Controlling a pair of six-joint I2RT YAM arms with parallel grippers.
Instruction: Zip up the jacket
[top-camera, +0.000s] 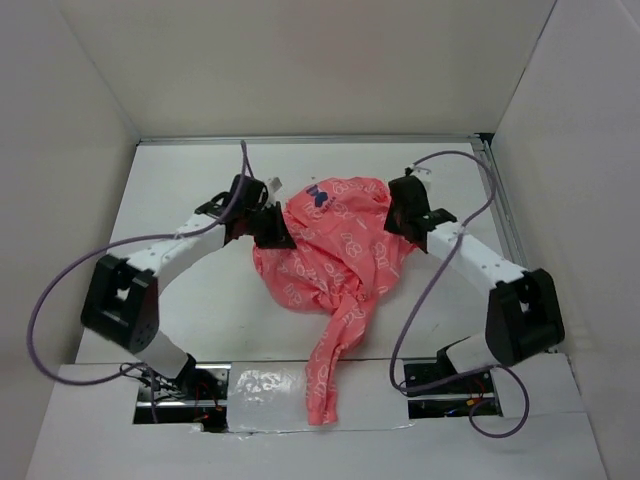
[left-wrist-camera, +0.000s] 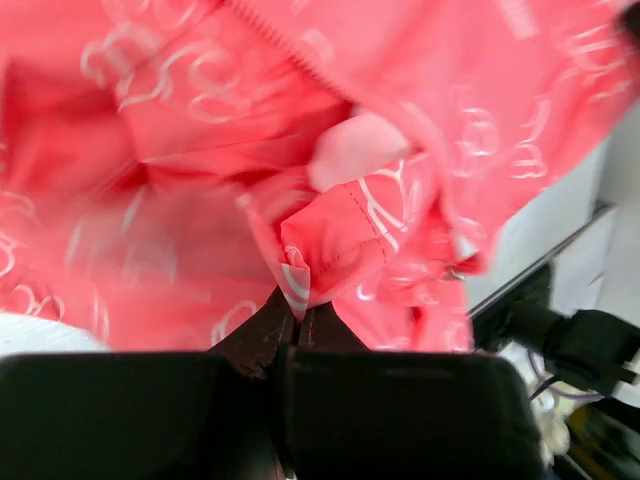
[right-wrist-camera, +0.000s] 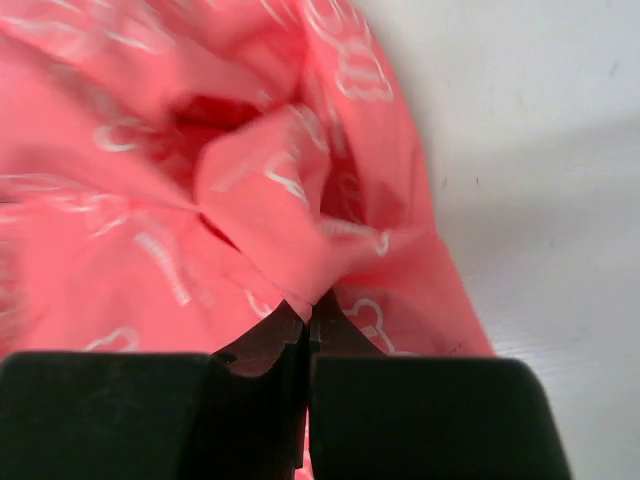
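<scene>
The left gripper (left-wrist-camera: 297, 318) is clenching a small stitched fold of the jacket (left-wrist-camera: 200, 150), its two dark fingers pressed together low in the centre of the left wrist view with pink cloth caught between their tips. Above that pinch a patch of pale lining (left-wrist-camera: 355, 150) is showing, and a zipper track (left-wrist-camera: 290, 45) is running diagonally across the upper middle of the frame.

The right gripper (right-wrist-camera: 308, 318) is likewise closed tight on the jacket (right-wrist-camera: 150, 200), nipping a puckered edge of cloth at the lower centre of the right wrist view. The fabric is filling the left half of that frame and bare white table (right-wrist-camera: 540, 150) is lying to the right.

In the top view the left gripper (top-camera: 268, 225) is gripping the left edge of the jacket (top-camera: 335, 250) and the right gripper (top-camera: 405, 210) is gripping its upper right edge. The garment is lying bunched and rumpled in the middle of the table (top-camera: 200, 290) between them. A dark blue logo (top-camera: 320, 195) is showing at its upper edge, and one sleeve (top-camera: 330, 380) is trailing down towards the bottom centre of the frame, reaching past the table's near edge. Purple cables (top-camera: 60, 290) are looping out from both arms.
</scene>
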